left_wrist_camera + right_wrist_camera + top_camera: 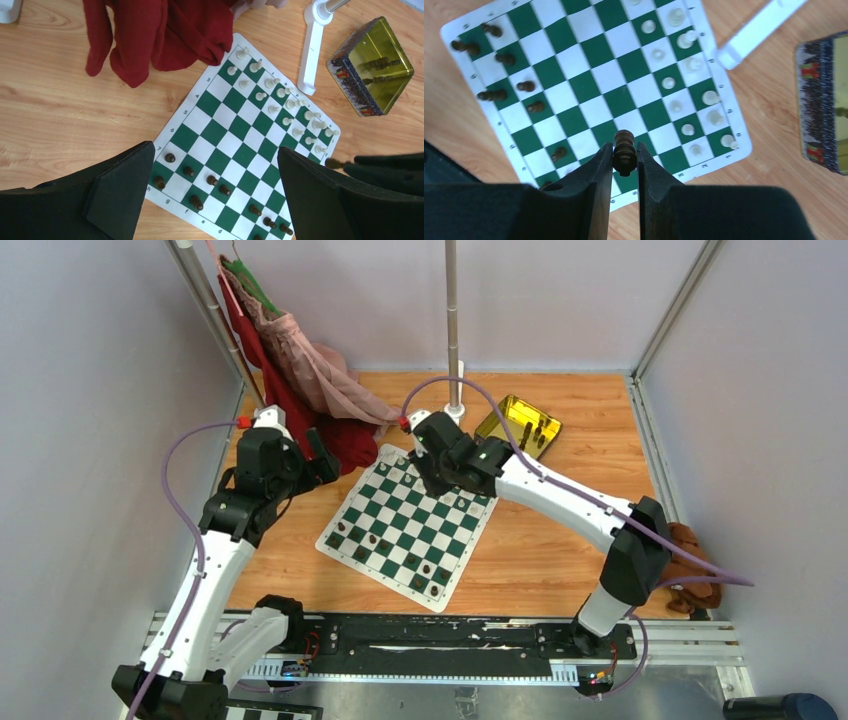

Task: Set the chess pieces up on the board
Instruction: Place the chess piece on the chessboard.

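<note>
The green and white board (420,530) lies tilted on the wooden table. Cream pieces (272,95) stand in two rows along its far right side, and they also show in the right wrist view (669,82). Several dark pieces (170,157) stand along its near left side. My right gripper (624,150) is shut on a dark piece (624,139) and holds it above the board's edge squares; in the top view it (432,478) hovers over the far part of the board. My left gripper (215,150) is wide open and empty, beyond the board's left edge.
A printed tin, yellow inside, with a few dark pieces sits beyond the board's far right corner. Red cloth (300,410) hangs to the board's far left corner. A metal pole (453,330) on a white base (311,50) stands behind the board. A brown object (690,570) lies at the right wall.
</note>
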`<state>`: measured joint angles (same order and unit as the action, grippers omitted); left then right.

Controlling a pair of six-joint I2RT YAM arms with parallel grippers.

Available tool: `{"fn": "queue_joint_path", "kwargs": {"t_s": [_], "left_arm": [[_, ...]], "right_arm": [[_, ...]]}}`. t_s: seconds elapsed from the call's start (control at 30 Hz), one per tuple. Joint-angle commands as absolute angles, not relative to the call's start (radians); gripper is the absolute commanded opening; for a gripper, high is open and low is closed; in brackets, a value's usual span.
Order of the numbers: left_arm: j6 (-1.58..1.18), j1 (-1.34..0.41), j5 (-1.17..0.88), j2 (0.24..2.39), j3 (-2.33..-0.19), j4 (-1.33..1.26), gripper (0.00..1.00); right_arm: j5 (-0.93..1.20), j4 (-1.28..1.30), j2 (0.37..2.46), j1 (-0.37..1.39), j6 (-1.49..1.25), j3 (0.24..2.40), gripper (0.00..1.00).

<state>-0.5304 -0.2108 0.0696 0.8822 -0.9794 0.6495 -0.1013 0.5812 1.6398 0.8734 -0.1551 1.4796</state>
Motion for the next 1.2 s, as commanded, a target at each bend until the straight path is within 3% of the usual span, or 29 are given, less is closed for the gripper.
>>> {"fn": "queue_joint_path", "kwargs": {"t_s": [0.0,0.4,1.17], "left_arm": [[-0.539,-0.204,0.136,0.858,-0.974,0.696,1.00],[-0.557,-0.204,0.335,0.840,-0.999,0.800,1.00],[-0.562,-0.183,0.390,0.825,-0.956,0.801,1.00]], "right_arm": [[-0.086,0.618,1.639,0.970,-0.147,1.502,0.00],[-0.052,0.660,1.749,1.138,-0.109,1.563,0.00],[0.039,0.569,1.858,1.207,-0.025,1.496,0.00]]}}
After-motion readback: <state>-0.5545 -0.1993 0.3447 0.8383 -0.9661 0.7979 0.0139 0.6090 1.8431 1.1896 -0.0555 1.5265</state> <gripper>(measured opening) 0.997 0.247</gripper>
